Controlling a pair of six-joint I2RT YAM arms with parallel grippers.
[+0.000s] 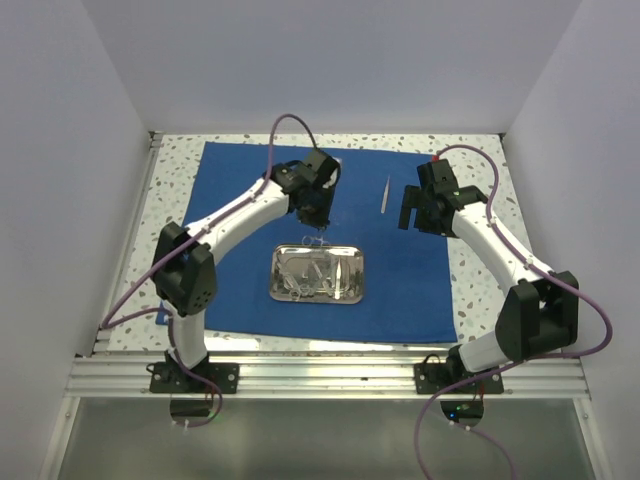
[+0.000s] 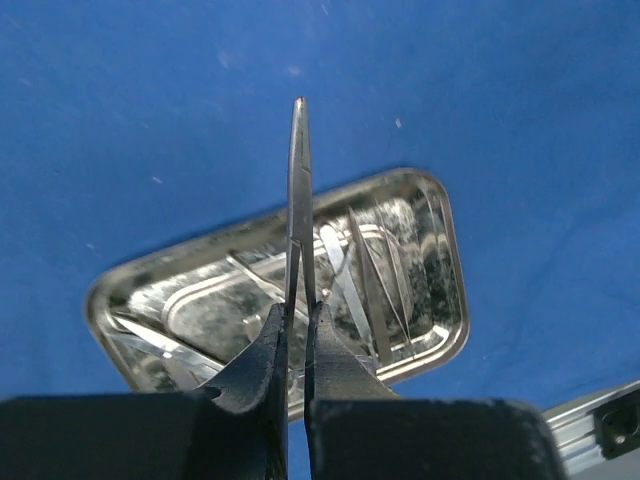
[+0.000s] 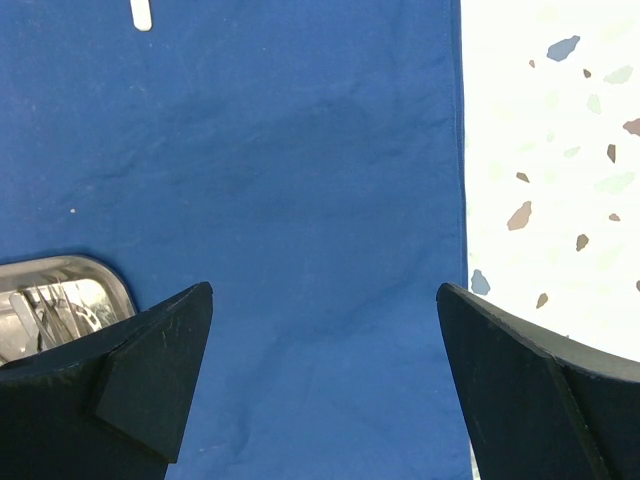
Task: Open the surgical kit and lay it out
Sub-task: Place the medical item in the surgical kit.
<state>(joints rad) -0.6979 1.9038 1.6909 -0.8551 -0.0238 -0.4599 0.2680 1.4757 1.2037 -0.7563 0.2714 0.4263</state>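
From the top external view, the blue cloth wrap [image 1: 240,190] is seen spread flat over the speckled worktop [image 1: 175,180]. The steel tray [image 1: 358,275] sits at the cloth's centre, its long axis running 9 to 3 o'clock. A loose instrument [image 1: 385,195] lies on the cloth at 1 o'clock from the tray, its long axis close to 12–6. The left gripper [image 1: 318,228] hangs just beyond the tray's far edge. What it holds is hard to make out here. The right gripper [image 1: 408,212] is spread wide beside the loose instrument.

In the left wrist view, the left gripper [image 2: 297,330] is clamped on a thin metal instrument [image 2: 299,170] whose tip points to 12 o'clock. Its lower end is hidden between the fingers. The tray [image 2: 200,315] lies behind, slanted 8 to 2 o'clock, and its tangled contents [image 2: 375,280] cannot be told apart.

In the right wrist view, the right gripper [image 3: 325,295] is seen wide apart over bare cloth [image 3: 300,150], holding nothing. Only a tray corner [image 3: 60,275] shows at 8 o'clock, and the loose instrument's end [image 3: 141,12] is cut off at the top edge.
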